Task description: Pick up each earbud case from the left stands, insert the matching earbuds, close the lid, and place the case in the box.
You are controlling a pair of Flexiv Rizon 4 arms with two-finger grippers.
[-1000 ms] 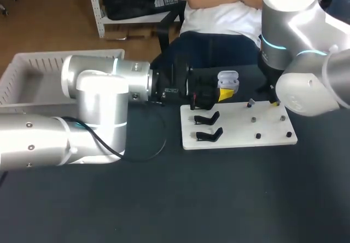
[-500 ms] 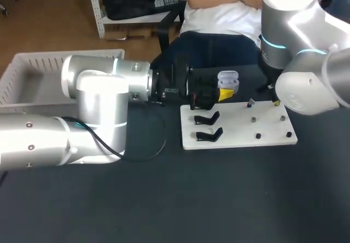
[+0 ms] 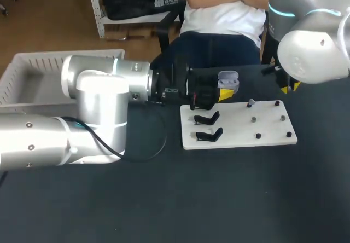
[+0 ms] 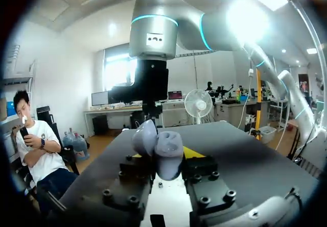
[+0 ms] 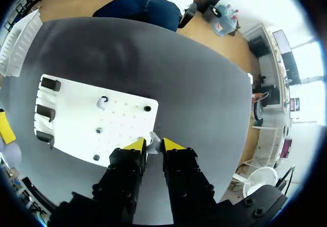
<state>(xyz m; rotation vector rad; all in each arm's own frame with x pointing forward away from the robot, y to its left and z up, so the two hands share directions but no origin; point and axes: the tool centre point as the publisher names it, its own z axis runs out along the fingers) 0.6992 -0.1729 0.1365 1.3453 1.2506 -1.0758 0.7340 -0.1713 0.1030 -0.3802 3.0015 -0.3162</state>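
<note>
My left gripper [image 4: 168, 160] clamps open lavender earbud case [image 4: 164, 146]; right gripper [image 5: 152, 145] pinches small white earbud [image 5: 152, 140] (over white pegboard's [image 5: 122, 126] edge).

The earbud case [image 3: 228, 81] is pale lilac with its lid open, held upright in the left gripper [image 3: 225, 91] just above the white board [image 3: 273, 138], right of centre. Empty black stands [image 3: 208, 118] line the board's left edge. A white earbud [image 3: 250, 103] stands near its top edge. A second earbud [image 5: 153, 139] is pinched in the right gripper [image 5: 151, 145]. The box [image 3: 22, 68], a white slatted basket, sits upper left.
</note>
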